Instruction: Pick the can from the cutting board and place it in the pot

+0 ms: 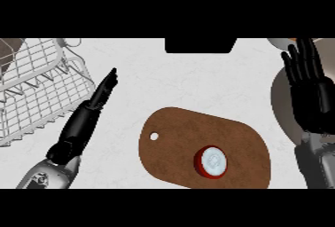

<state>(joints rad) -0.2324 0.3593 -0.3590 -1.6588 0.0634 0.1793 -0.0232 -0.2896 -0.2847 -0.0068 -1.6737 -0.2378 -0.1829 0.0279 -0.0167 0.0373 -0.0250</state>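
Head view, can: the can [211,162] stands upright on the brown cutting board [196,133], toward the board's lower right part, its pale lid facing up inside a red rim. Nothing touches it.

Head view, pot: a grey rounded vessel [280,95] shows at the right edge, mostly hidden behind the right arm; I take it for the pot, though only part of its rim and inside is seen.

Head view, right hand: the right hand [307,84] is held up at the right edge, fingers straight and spread, holding nothing, over the pot and well apart from the can.

Head view, left hand: the left hand [91,111] lies stretched out edge-on, fingers straight and together, empty, between the wire dish rack [39,88] and the board.

Step in hand: the pick is not yet begun, as I judge it; the can is untouched.

Next move: the right hand looks better placed, being beside the pot. It would need to come down toward the can, open around its sides, then close before lifting.
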